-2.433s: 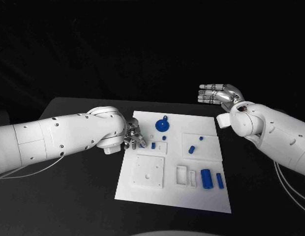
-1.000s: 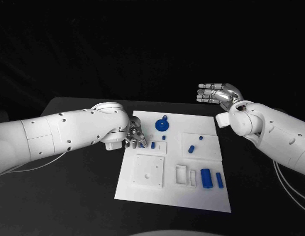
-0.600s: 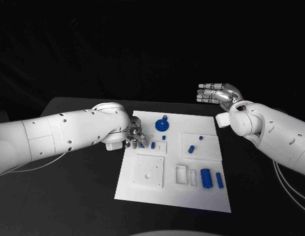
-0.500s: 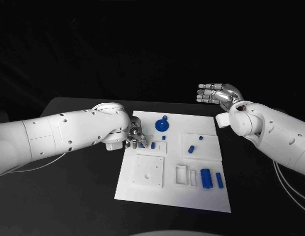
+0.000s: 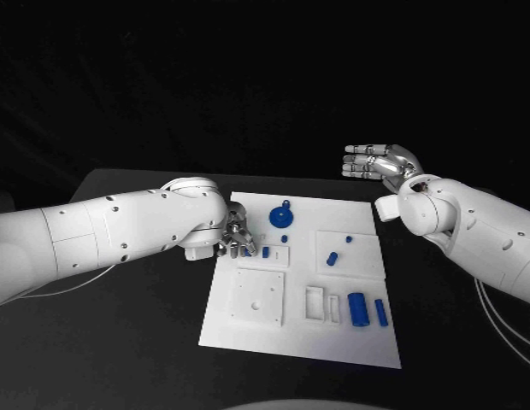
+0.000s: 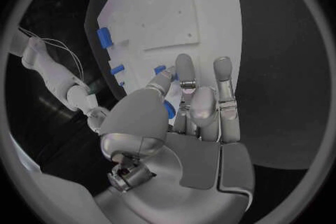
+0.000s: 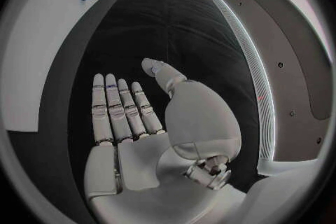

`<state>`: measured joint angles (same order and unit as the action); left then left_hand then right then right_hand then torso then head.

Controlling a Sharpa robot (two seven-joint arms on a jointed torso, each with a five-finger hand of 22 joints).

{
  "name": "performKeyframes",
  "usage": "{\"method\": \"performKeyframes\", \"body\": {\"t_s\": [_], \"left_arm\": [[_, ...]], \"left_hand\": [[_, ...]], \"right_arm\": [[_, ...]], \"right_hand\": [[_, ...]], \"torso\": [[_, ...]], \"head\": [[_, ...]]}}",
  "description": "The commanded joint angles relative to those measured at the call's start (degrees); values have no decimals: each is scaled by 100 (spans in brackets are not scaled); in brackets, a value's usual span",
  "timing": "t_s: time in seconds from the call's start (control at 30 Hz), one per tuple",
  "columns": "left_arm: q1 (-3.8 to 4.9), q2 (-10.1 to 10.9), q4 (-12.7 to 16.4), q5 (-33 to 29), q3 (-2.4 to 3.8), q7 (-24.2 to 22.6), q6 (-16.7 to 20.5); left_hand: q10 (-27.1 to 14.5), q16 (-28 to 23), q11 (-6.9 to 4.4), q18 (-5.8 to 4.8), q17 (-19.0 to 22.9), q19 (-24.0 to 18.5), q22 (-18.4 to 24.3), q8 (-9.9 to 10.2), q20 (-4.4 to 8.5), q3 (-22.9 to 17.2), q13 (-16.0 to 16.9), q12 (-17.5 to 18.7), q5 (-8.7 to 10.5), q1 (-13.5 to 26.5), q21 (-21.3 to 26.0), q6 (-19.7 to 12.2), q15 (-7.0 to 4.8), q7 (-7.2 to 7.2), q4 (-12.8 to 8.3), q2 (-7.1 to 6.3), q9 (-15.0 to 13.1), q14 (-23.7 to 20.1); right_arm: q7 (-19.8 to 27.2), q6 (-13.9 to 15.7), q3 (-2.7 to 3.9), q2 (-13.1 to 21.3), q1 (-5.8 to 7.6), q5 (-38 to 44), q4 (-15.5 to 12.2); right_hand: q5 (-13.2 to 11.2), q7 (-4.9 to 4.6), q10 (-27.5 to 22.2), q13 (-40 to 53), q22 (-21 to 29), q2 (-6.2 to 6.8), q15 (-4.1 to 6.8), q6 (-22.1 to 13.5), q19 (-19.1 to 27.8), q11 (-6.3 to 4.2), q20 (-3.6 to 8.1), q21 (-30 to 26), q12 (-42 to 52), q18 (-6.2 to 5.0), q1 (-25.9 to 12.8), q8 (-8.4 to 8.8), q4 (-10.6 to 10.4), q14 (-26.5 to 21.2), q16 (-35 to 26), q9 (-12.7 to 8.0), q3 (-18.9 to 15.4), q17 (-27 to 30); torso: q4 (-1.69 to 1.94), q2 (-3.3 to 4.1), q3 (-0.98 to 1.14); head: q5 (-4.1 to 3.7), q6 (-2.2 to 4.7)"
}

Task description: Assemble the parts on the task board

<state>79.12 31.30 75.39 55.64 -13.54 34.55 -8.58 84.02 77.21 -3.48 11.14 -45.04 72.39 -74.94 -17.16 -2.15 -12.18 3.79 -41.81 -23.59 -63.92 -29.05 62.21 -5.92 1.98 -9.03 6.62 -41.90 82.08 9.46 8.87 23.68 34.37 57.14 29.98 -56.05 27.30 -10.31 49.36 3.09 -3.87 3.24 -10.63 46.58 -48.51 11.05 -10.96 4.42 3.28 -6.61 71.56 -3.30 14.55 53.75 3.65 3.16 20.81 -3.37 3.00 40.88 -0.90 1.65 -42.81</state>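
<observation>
Black table (image 5: pixel 117 342) and a dark room are framing a white task board (image 5: pixel 302 346) lying in the middle, between two white robot arms.

At the board's left edge, the left hand (image 5: pixel 236 240) is hovering low, with its fingers (image 6: pixel 183 70) reaching toward a small blue peg (image 5: pixel 265 252) that is lying beside a raised white square. In the left wrist view a small blue part (image 6: pixel 168 109) is showing between the thumb and the curled fingers; whether the hand is actually pinching it cannot be told. The right hand (image 5: pixel 379 162) is raised beyond the board's far right corner, palm open, fingers straight and side by side, holding nothing.

Blue parts are sitting scattered on the board. Seven can be counted in the head view: one round blue wheel (image 5: pixel 282 217) near the far edge, one tiny peg (image 5: pixel 284 238) just below it, the peg by the left fingers, one short pin (image 5: pixel 333 259) and one small dot-like piece (image 5: pixel 349 239) on the right-hand raised plate, and, counted together as a pair near the front, one thick blue cylinder (image 5: pixel 359 309) with one thinner blue rod (image 5: pixel 381 313) beside it, which brings the total to seven.

Judging from this, the assembly is looking early: most parts are lying loose rather than seated, and the slots by the cylinder are standing unfilled.
</observation>
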Motion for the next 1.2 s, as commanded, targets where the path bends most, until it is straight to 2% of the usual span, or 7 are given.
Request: {"method": "performKeyframes", "body": {"t_s": [0.03, 0.23, 0.4, 0.5, 0.6, 1.03, 1.2], "left_arm": [[-52, -56, 35, -43, -27, -62, -163], [-52, -68, 29, -54, -27, -68, -113], [-52, -77, 9, -30, -27, -71, -68], [-53, -87, -10, 19, -27, -73, -42], [-54, -93, -27, 66, -28, -74, -25], [-55, -108, -96, 230, -28, -77, 25], [-55, -106, -108, 249, -28, -77, 20]], "left_hand": [[287, 9, -45, 71, -2, -31, -101, 47, -29, -278, -7, 7, 18, -3, -20, 200, 3, -223, -304, 77, 37, 31], [290, -2, -38, 81, 15, -30, -97, 107, -39, -207, -4, -9, 88, -37, -16, 260, 4, -219, -254, 25, 285, 29], [287, -23, -41, 77, 58, -22, -94, 100, -38, -43, 0, -11, 215, -40, -2, 252, -3, -236, -125, -110, 431, 23], [287, -39, -49, 69, 93, -17, -91, 101, -32, 72, 2, -5, 266, -39, 14, 252, -11, -253, -6, -203, 500, 23], [287, -59, -53, 45, 143, 1, -93, 61, -8, 180, 7, 14, 304, -172, 48, 239, -21, -260, 227, -302, 597, 21], [286, -57, -66, -34, 158, 35, -96, 6, 74, 410, 5, 9, 501, -196, 97, 259, -39, -293, 627, -506, 634, 18], [287, -57, -68, -40, 157, 35, -94, 0, 80, 439, 4, 13, 546, -176, 102, 268, -38, -294, 654, -531, 633, 15]], "right_arm": [[58, -78, 2, 0, 0, 7, -5], [59, -80, 2, 0, 0, 7, -6], [59, -81, 2, 2, 0, 7, -6], [59, -82, 2, 3, 0, 7, -6], [58, -82, 2, 5, 0, 7, -10], [55, -91, 1, 11, 0, 7, -24], [53, -94, 1, 15, -1, 7, -25]], "right_hand": [[25, 8, -13, -7, 8, 1, -3, -10, 36, -18, -5, -8, -23, 40, -31, 21, 13, -11, -35, -8, 27, 8], [25, 8, -13, -7, 8, 1, -3, -10, 36, -18, -5, -8, -23, 40, -31, 21, 13, -11, -35, -8, 27, 8], [25, 7, -15, -7, 9, 2, -3, -16, 51, -18, -8, -11, -23, 41, -27, 22, 14, -20, -35, -8, 22, 8], [25, 7, -15, -7, 9, 2, -3, -16, 51, -18, -8, -11, -23, 41, -27, 22, 14, -20, -35, -8, 22, 8], [25, 7, -15, -7, 9, 2, -3, -16, 51, -18, -8, -11, -23, 41, -27, 22, 14, -20, -35, -8, 22, 8], [22, 6, -29, -8, 9, 4, -5, -36, 59, -16, -9, -12, -24, 41, -25, 23, 12, -25, -35, -9, 10, 8], [22, 6, -29, -8, 9, 4, -5, -36, 59, -16, -9, -12, -24, 41, -25, 23, 12, -25, -35, -9, 10, 8]], "torso": [[0, 2, -1], [0, 3, -3], [0, 2, -2], [-3, 5, -3], [-4, 4, -3], [-2, 2, -1], [-3, 0, -3]], "head": [[-3, 0], [-7, -1], [-13, -5], [-17, -2], [-18, -3], [-23, -2], [-27, -5]]}}
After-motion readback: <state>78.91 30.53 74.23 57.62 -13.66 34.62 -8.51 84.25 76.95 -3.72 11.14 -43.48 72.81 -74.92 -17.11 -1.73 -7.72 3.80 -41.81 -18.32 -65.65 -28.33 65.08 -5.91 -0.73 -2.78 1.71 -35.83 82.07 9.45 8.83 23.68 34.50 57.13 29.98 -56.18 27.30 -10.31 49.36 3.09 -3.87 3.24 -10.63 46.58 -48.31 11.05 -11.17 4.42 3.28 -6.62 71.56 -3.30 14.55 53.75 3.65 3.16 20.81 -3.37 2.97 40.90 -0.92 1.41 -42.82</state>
